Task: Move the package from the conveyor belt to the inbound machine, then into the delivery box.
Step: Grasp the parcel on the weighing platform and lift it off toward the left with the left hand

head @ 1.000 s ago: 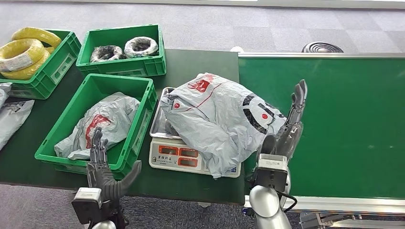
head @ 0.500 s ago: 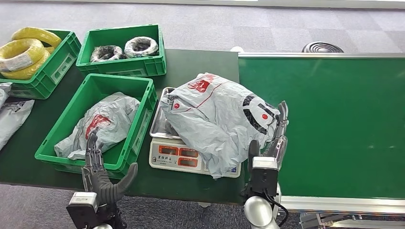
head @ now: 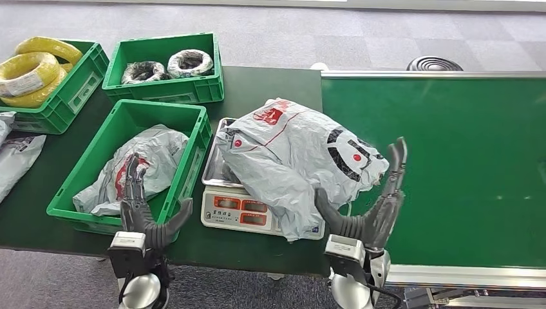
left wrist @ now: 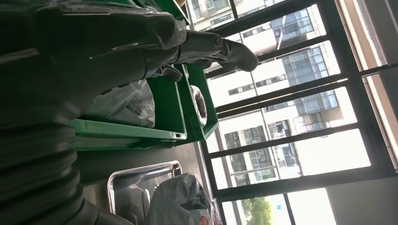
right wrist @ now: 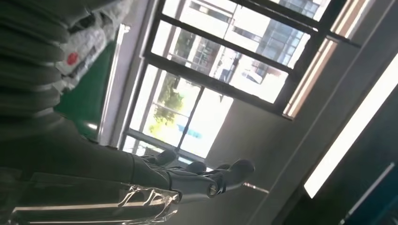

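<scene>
A large grey package (head: 296,164) printed in red and black lies draped over a white weighing scale (head: 233,211) at the centre of the head view, hiding most of the scale's steel tray (head: 213,159) and spilling past its right edge toward the green conveyor belt (head: 451,167), which fills the 3 o'clock side. The right hand (head: 373,206) stands at about 5 o'clock, just beside the package's right end, fingers straight and spread, thumb reaching toward the bag, nothing held. The left hand (head: 145,206) rises at 7 o'clock in front of a green delivery box (head: 187,174), fingers likewise apart and empty. That box already holds another grey bag (head: 138,164) with red print. At 11 o'clock a second green crate (head: 164,90) carries wrapped coils (head: 190,62), and at 10 o'clock a third crate (head: 71,96) holds yellow cable rolls (head: 32,71). All stand on a dark green tabletop (head: 270,90). More grey bags (head: 16,158) lie at the 9 o'clock edge
</scene>
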Robot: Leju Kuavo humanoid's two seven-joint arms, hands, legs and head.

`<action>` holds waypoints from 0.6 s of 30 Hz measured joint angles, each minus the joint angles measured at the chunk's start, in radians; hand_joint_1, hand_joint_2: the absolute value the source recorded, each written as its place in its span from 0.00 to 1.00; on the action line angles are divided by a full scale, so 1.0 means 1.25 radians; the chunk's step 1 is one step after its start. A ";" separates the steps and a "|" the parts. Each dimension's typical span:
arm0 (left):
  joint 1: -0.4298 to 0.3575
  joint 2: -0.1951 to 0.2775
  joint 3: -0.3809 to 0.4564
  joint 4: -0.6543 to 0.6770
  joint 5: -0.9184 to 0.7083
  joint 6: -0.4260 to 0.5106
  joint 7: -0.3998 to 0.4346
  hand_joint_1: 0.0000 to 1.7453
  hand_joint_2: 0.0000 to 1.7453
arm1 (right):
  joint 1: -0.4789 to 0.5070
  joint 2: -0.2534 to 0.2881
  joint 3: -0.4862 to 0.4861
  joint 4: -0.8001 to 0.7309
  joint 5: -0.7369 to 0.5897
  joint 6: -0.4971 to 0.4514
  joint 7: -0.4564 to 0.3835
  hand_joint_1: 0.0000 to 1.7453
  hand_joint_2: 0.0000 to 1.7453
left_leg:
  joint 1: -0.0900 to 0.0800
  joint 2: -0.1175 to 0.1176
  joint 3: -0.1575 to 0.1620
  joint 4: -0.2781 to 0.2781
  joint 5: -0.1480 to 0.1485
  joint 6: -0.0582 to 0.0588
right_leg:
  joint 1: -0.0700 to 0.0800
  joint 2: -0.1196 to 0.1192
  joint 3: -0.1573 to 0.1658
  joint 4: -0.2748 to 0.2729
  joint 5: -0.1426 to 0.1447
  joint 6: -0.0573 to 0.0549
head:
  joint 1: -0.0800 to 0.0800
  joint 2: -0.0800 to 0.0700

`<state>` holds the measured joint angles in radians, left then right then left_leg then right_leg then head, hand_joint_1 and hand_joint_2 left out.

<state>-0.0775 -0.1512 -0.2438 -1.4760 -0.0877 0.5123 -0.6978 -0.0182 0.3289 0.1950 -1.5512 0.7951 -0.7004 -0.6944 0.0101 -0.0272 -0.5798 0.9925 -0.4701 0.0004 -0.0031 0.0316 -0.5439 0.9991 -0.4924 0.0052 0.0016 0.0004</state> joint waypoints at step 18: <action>-0.033 -0.017 0.074 0.054 -0.020 -0.031 0.027 0.00 1.00 | 0.013 0.015 -0.181 -0.171 -0.026 0.001 0.177 0.00 1.00 | 0.000 0.000 0.000 0.000 0.000 0.000 | 0.000 0.000 0.000 0.000 0.000 0.000 | 0.000 0.000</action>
<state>-0.1186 -0.1726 -0.1512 -1.4086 -0.1129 0.4731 -0.6644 -0.0023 0.3471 -0.0317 -1.7650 0.7624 -0.6989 -0.4726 0.0100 -0.0276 -0.5800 0.9925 -0.4702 0.0004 -0.0031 0.0315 -0.5438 0.9989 -0.4924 0.0052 0.0015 0.0004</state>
